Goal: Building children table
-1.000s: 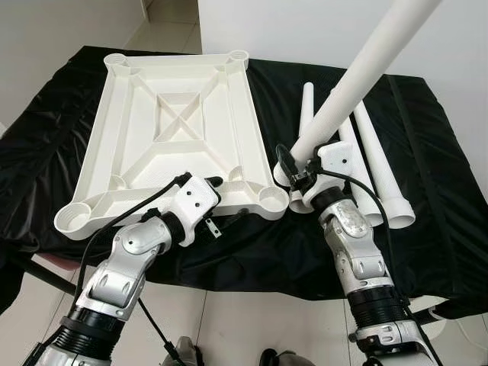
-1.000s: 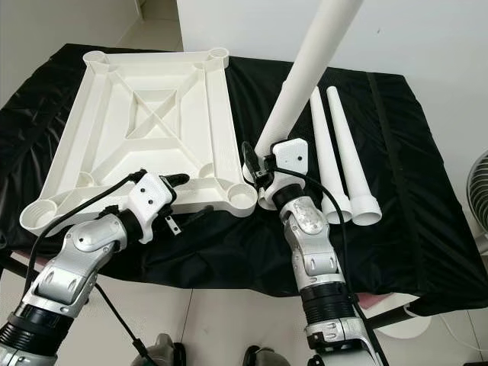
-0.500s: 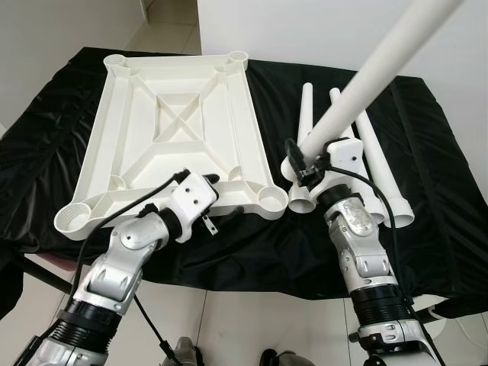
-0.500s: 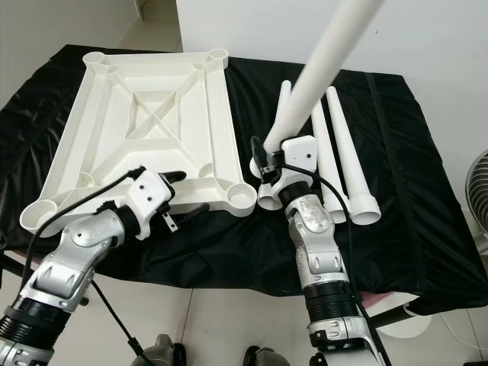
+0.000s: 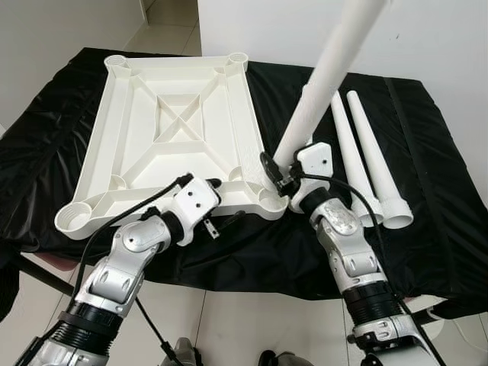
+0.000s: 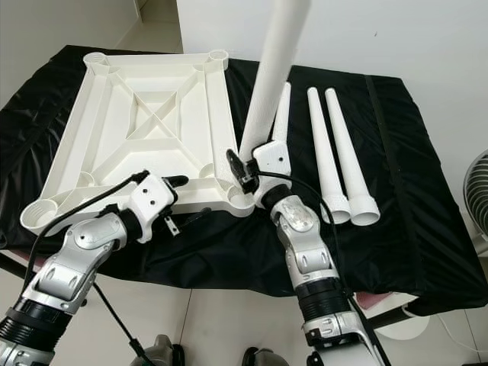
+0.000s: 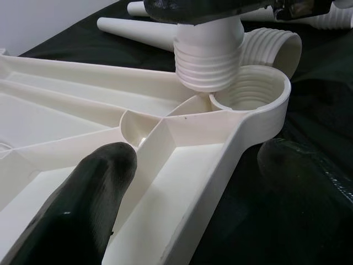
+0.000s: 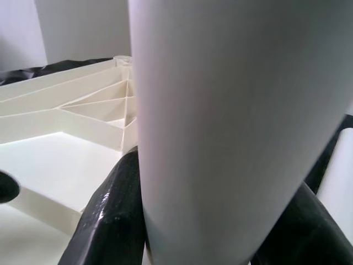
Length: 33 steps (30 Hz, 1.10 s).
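A white table top (image 5: pixel 175 122) lies upside down on the black cloth, with a round socket at each corner. My right gripper (image 5: pixel 288 174) is shut on a long white leg (image 5: pixel 328 69) that points up and away, its fingers (image 8: pixel 110 215) either side of it. The leg's threaded end (image 7: pixel 207 61) hangs just above the near right socket (image 7: pixel 251 91), tilted and slightly off to its side. My left gripper (image 5: pixel 221 200) is open and straddles the table top's near rim beside that socket, with one finger (image 7: pixel 105 176) inside the rim and the other outside.
Three more white legs (image 6: pixel 324 152) lie side by side on the cloth right of the table top, wide ends toward me. The black cloth (image 5: pixel 427 229) hangs over the table's near edge above a tiled floor. A fan (image 6: pixel 479 198) stands at far right.
The right arm swung the leg from leaning right to steeper, and carried its threaded end a little left, closer to the near right socket. The left gripper stayed at the rim.
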Tool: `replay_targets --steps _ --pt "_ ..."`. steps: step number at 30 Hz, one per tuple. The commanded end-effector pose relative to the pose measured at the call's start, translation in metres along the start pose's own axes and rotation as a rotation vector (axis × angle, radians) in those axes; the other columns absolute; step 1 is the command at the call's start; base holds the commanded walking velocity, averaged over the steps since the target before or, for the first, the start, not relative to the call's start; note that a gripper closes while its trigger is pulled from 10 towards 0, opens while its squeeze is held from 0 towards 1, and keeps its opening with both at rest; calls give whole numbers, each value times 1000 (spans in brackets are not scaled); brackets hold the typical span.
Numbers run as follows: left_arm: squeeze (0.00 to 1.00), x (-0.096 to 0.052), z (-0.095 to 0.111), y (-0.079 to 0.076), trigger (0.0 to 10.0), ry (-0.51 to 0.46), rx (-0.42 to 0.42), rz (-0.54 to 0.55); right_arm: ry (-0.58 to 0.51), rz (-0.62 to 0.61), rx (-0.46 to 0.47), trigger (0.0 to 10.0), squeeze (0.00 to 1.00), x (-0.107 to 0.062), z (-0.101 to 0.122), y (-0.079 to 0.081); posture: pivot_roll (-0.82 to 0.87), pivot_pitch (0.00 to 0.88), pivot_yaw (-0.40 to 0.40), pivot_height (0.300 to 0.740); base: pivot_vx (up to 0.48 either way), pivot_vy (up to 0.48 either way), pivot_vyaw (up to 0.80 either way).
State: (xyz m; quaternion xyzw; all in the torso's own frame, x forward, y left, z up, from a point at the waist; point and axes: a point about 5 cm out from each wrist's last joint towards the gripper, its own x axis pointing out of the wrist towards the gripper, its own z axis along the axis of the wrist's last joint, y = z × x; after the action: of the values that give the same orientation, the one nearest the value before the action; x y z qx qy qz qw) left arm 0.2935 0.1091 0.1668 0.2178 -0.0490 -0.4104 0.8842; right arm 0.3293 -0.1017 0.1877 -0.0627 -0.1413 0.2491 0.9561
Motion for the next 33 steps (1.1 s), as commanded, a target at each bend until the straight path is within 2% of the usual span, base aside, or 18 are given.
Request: replay_targets --steps 1,11,15,20,25,33 --pt "0 -2 -2 0 10000 8 -1 0 63 60 -5 10000 0 -2 -5 7 214 103 -26 740 0 0 0" --pt "0 -2 0 3 10000 2 3 8 89 83 -29 10000 0 -11 -4 11 205 108 -25 740 0 0 0" --pt "0 -2 1 5 10000 -1 8 6 97 75 -50 10000 0 -23 -3 9 195 111 -22 740 0 0 0" --pt "0 -2 1 7 10000 -1 12 6 111 70 -39 10000 0 -29 -3 8 187 110 -18 740 0 0 0" --pt "0 -1 1 7 10000 -1 18 -2 115 116 -26 10000 0 -29 -4 15 188 104 -17 740 0 0 0" --pt "0 0 1 7 10000 -3 19 -4 141 105 -2 10000 0 -24 -7 13 194 99 -20 740 0 0 0"
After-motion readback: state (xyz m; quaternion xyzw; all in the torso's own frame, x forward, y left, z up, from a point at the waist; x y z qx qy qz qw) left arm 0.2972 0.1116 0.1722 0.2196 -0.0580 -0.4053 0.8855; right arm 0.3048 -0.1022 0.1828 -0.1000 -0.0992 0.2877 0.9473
